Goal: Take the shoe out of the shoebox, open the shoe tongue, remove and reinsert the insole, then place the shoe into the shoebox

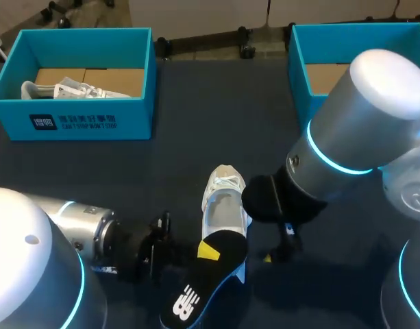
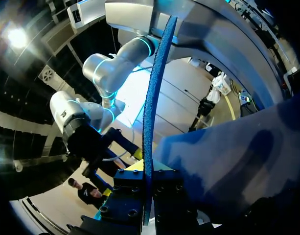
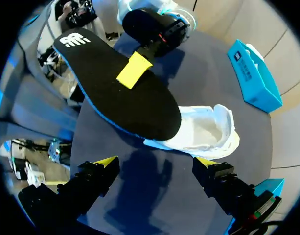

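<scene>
Insole (image 1: 196, 291) was clamped between the closed fingers of left gripper (image 1: 207, 251), held over the heel of white shoe (image 1: 222, 203). Right gripper (image 3: 156, 162) was spread wide, nothing gripped, just beside shoe.

Two shoeboxes (image 1: 72, 123) (image 1: 299, 68), two shoes (image 1: 66, 89) (image 1: 223, 205), one insole (image 1: 216, 274)

At upper left of the head view, the left shoebox (image 1: 72, 125) holds a second shoe (image 1: 71, 89); the right shoebox (image 1: 297, 65) stands at upper right. On the table (image 1: 216, 116), lower middle, lies the shoe (image 1: 225, 205). The insole (image 1: 210, 281) overlaps its near end, with the left gripper (image 1: 204, 252) on the insole and the right gripper (image 1: 277, 252) just right of the shoe.
</scene>
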Controlling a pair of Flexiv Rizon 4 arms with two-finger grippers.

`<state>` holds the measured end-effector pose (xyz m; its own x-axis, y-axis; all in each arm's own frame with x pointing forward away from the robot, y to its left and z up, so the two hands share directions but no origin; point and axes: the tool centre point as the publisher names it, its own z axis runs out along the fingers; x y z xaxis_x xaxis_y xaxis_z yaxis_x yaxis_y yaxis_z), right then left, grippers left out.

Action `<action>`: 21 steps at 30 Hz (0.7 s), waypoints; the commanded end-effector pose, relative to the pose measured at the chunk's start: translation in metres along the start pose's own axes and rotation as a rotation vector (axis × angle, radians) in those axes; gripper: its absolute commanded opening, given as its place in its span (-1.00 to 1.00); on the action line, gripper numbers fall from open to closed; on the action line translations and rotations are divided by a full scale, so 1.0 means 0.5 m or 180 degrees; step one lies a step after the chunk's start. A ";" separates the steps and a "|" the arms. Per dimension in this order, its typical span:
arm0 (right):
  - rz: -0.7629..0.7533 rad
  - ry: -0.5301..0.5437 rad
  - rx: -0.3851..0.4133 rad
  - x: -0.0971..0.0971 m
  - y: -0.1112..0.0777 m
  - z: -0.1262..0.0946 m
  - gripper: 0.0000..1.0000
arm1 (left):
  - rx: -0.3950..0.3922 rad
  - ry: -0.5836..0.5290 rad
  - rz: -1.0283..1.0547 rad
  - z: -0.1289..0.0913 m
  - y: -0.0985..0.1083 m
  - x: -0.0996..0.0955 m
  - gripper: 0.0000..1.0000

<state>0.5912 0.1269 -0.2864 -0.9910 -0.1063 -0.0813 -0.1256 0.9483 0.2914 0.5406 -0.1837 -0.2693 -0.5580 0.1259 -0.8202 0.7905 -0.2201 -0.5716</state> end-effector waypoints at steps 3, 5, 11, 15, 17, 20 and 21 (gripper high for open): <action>0.0091 -0.0025 -0.0098 0.010 -0.005 0.054 1.00 | 0.0031 -0.0008 -0.0096 0.003 -0.007 -0.007 -1.00; 0.0117 -0.0018 -0.0106 0.012 -0.008 0.059 1.00 | 0.0024 -0.0047 -0.0131 0.002 -0.010 -0.009 -1.00; 0.0216 0.0011 -0.0117 0.013 -0.009 0.079 1.00 | -0.0055 -0.0140 -0.0226 -0.005 -0.010 -0.016 -1.00; 0.0258 0.0027 -0.0132 0.009 -0.008 0.090 1.00 | -0.0097 -0.0202 -0.0317 -0.010 -0.007 -0.022 -1.00; 0.0267 0.0030 -0.0144 0.008 -0.008 0.094 1.00 | -0.0103 -0.0227 -0.0372 -0.012 -0.006 -0.025 -1.00; 0.0334 0.0047 -0.0126 0.005 -0.009 0.097 1.00 | -0.0153 -0.0229 -0.0429 -0.015 -0.004 -0.031 -1.00; 0.0361 0.0045 -0.0130 0.003 -0.009 0.097 1.00 | -0.0163 -0.0229 -0.0453 -0.018 -0.002 -0.034 -1.00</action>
<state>0.5900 0.1313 -0.3300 -0.9993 -0.0090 -0.0358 -0.0206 0.9403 0.3396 0.5535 -0.1793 -0.2606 -0.6780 0.0811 -0.7306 0.7129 -0.1696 -0.6804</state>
